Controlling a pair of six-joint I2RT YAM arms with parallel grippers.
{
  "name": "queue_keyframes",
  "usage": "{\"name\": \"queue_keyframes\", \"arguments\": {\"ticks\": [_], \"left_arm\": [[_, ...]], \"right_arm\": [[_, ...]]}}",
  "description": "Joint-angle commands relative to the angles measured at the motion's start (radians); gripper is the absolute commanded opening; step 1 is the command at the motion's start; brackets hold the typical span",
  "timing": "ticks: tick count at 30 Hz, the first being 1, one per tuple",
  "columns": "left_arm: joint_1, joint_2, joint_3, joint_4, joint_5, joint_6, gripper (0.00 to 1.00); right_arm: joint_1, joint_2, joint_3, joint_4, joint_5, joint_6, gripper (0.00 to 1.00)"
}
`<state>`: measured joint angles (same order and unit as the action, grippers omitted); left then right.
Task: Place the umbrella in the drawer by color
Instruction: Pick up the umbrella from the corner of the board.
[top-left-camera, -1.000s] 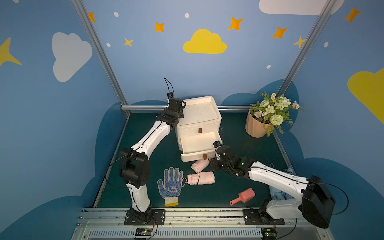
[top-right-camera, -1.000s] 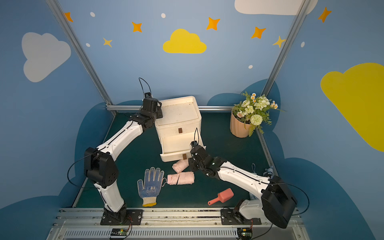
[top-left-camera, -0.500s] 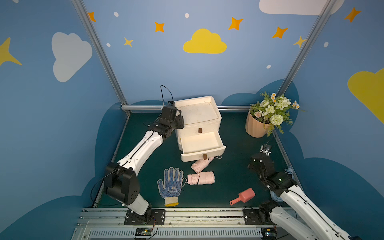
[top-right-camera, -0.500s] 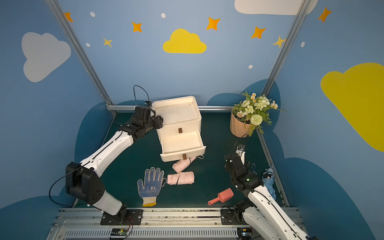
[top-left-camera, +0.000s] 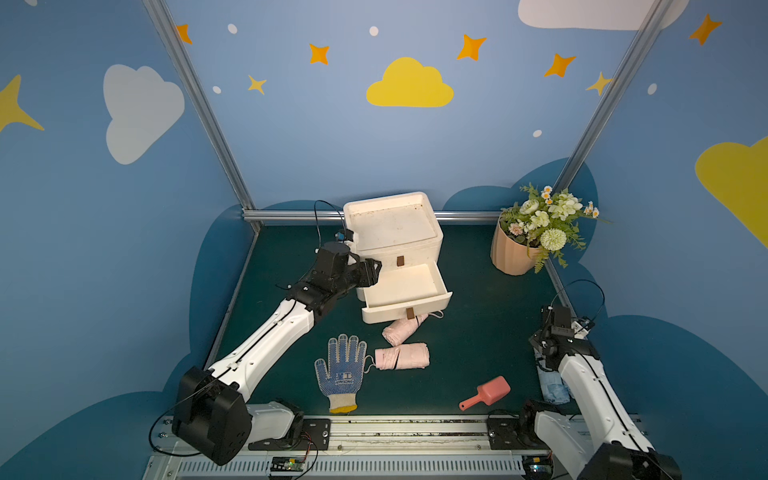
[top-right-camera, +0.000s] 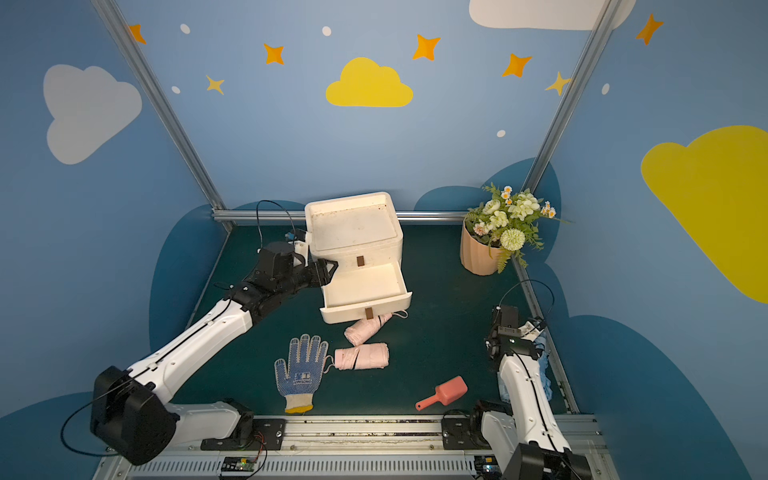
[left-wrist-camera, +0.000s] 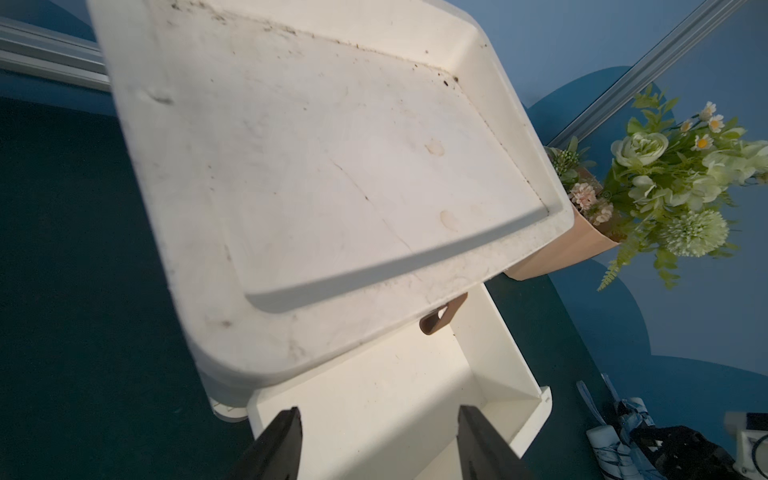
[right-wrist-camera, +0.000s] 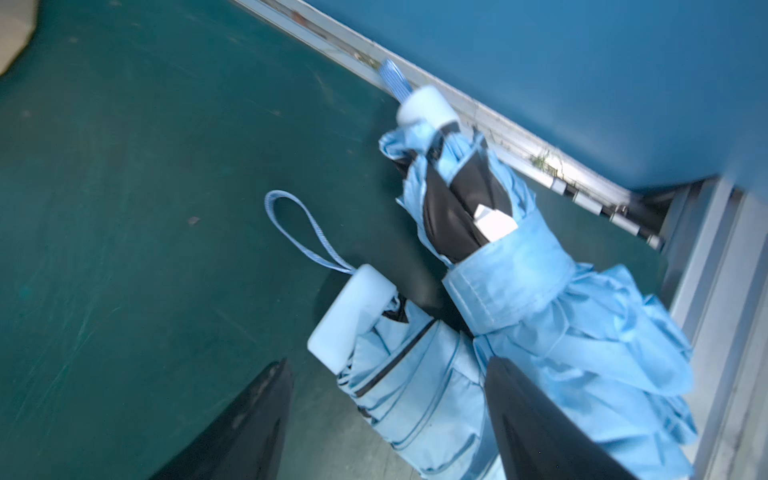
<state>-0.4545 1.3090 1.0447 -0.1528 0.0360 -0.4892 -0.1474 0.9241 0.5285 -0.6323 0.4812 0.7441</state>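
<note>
We see lower drawer open, empty, nothing stowed yet. Pink umbrellas on worktop, just near of drawer front. Blue umbrellas at right edge. Right jaws spread above blue pair, gripping nothing. Left jaws spread beside cabinet, empty. All sorting left.

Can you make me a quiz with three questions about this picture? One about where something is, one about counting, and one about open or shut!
1. The cabinet's bottom drawer is:
A) shut B) open and empty C) open and full

2. How many pink umbrellas are there?
A) one B) two C) four

3. Where is the glove?
A) in the drawer B) on the cabinet C) on the mat, beside a pink umbrella

Answers:
1 B: it is pulled out and bare inside.
2 B: two pink rolls lie in front of the drawer.
3 C: it lies flat next to the nearer pink umbrella.
</note>
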Motion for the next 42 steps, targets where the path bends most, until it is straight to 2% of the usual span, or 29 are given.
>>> {"name": "queue_keyframes", "arguments": {"ticks": [1, 6, 10, 12, 15, 19, 23, 29, 42], "left_arm": [[-0.021, -0.029, -0.021, 0.038, 0.006, -0.029, 0.64], [-0.056, -0.034, -0.019, 0.022, -0.015, -0.031, 0.65], [-0.077, -0.04, -0.019, 0.005, -0.048, -0.023, 0.65], [-0.082, -0.043, -0.021, -0.001, -0.058, -0.022, 0.65], [-0.086, -0.047, -0.023, -0.004, -0.075, -0.022, 0.65], [-0.087, -0.05, -0.021, -0.017, -0.093, -0.012, 0.65], [-0.089, -0.059, -0.025, -0.028, -0.107, -0.002, 0.65], [-0.088, -0.069, -0.044, -0.024, -0.116, 0.014, 0.65], [-0.089, -0.072, -0.068, -0.001, -0.085, 0.026, 0.65]], "right_arm": [[-0.063, 0.007, -0.029, 0.005, -0.121, 0.034, 0.79], [-0.124, 0.028, -0.047, 0.056, -0.229, 0.039, 0.8], [-0.126, 0.066, -0.067, 0.094, -0.412, 0.058, 0.8], [-0.117, 0.087, -0.076, 0.129, -0.527, 0.028, 0.78], [-0.049, 0.122, -0.099, 0.19, -0.597, 0.093, 0.76], [0.106, 0.157, -0.056, 0.199, -0.532, 0.123, 0.76], [0.193, 0.197, 0.0, 0.164, -0.459, 0.067, 0.78], [0.201, 0.28, 0.031, 0.127, -0.51, -0.035, 0.77], [0.213, 0.33, -0.046, 0.134, -0.565, 0.02, 0.66]]}}
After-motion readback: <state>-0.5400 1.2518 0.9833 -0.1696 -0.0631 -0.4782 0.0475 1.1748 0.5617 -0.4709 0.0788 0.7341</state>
